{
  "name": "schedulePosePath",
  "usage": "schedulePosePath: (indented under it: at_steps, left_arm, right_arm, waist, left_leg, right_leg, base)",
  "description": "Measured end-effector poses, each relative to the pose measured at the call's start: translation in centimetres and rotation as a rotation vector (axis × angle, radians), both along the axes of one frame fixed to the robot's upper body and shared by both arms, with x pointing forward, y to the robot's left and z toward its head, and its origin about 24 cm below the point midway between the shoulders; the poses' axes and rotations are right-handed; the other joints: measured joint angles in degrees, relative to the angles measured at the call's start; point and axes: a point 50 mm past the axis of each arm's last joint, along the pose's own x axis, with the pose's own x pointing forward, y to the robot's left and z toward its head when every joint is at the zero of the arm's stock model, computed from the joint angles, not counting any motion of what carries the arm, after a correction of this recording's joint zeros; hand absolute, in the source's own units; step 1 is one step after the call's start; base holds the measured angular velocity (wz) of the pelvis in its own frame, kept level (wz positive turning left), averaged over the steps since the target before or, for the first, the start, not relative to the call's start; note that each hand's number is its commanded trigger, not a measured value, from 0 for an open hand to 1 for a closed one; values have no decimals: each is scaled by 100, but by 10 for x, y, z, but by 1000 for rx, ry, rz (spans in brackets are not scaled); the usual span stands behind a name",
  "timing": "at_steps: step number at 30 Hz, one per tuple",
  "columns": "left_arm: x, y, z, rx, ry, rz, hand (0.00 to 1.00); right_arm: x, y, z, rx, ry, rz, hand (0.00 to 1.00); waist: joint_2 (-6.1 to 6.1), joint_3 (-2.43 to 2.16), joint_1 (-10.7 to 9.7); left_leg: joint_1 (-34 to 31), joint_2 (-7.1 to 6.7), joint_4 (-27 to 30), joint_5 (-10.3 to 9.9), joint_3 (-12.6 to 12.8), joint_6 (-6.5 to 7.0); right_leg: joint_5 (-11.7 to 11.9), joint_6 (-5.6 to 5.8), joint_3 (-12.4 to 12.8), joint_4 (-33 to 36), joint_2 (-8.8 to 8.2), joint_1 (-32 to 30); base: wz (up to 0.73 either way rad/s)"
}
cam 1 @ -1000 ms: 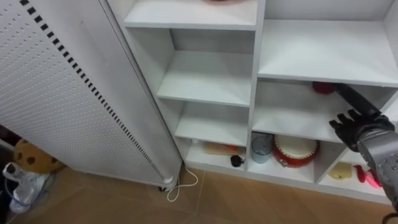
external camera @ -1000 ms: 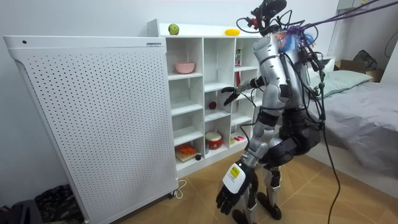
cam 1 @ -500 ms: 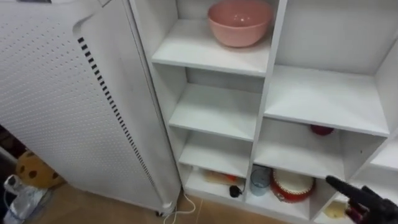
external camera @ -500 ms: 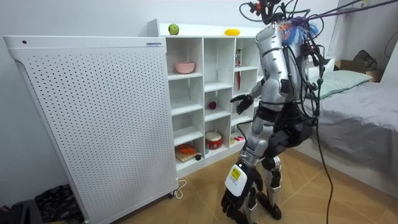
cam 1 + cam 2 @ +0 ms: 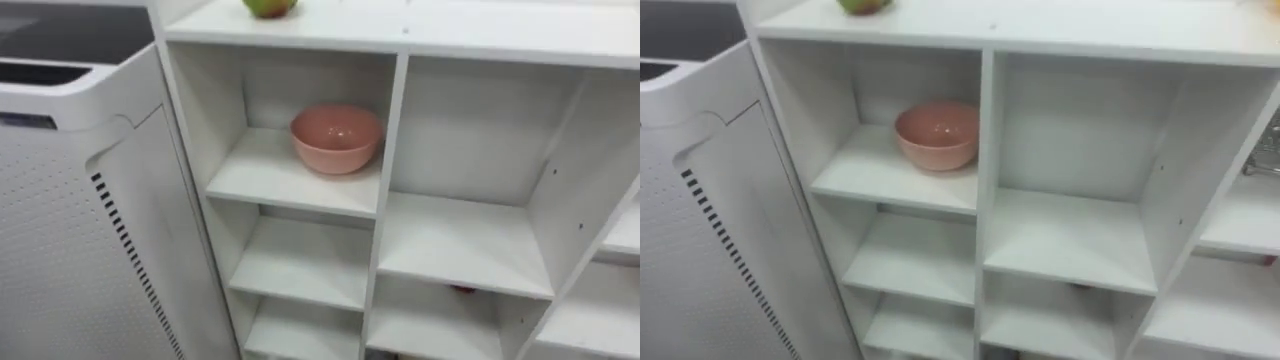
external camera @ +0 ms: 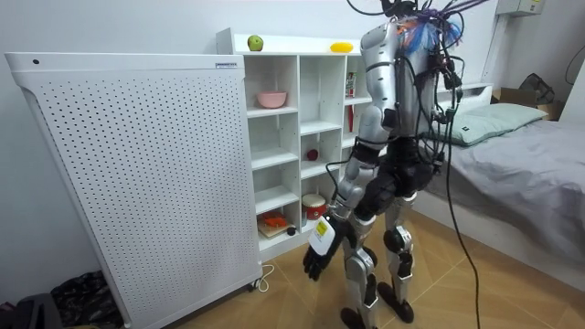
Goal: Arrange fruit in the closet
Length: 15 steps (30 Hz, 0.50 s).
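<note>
- Room view, nearest item: a flat white panel (image 6: 137, 183), punched with a regular grid of small round holes. It stands on the wood-pattern floor (image 6: 274, 302) against the closet's side, on the room view's left.
- The robot stands upright on the floor, facing the closet front.
- Left robot hand (image 6: 319, 249): hangs low, level with the closet's bottom row. The dark fingers are relaxed, point downward and hold nothing.
- Right robot hand (image 6: 334, 168): hidden behind the robot's body and left arm. Its state cannot be told.
- Closet (image 5: 392, 130): smooth white boards form square open compartments.
- Pink bowl (image 5: 336, 138): round and smooth, upright with the mouth up. It sits in the top left compartment, toward the right divider.
- Red fruit (image 6: 312, 154): round, in the middle column, second compartment down.
- Green apple (image 5: 266, 5): round and glossy, on the closet's top board above the bowl's compartment. The eye view's upper edge cuts it off, and no long axis can be made out.
- Yellow fruit (image 6: 341, 47): oval, lying flat on the same top board, well apart from the apple toward the room view's right. Its long axis runs along the board's length.
- Bed (image 6: 539, 146): covered in soft grey cloth, beyond the robot.
</note>
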Motion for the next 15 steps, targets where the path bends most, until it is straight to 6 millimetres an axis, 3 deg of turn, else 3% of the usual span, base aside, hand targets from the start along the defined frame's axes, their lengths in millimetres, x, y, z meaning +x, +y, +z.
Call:
schedulePosePath:
  at_steps: [4,8,15]
  left_arm:
    - [-3,-7,-2,25,11,-38,0]
    - [-2,-8,-2,31,12,-39,0]
    - [-12,-11,-6,33,63,5,0]
  right_arm:
    - [-27,8,-7,25,53,-9,0]
    - [-44,23,-12,70,87,26,0]
    - [-66,35,-17,83,167,136,0]
  waist:
    - [-95,7,-151]
    - [-194,10,-283]
    - [-164,2,-418]
  left_leg:
    - [586,-2,-296,-1,168,-1]
    - [850,9,-423,-7,173,-11]
    - [1167,42,-614,-16,244,-19]
  right_leg:
    - [26,44,26,-297,30,557]
    - [37,59,108,-420,70,764]
    - [131,74,223,-575,141,1039]
  base:
    - [-12]
    - [-8]
    - [-10]
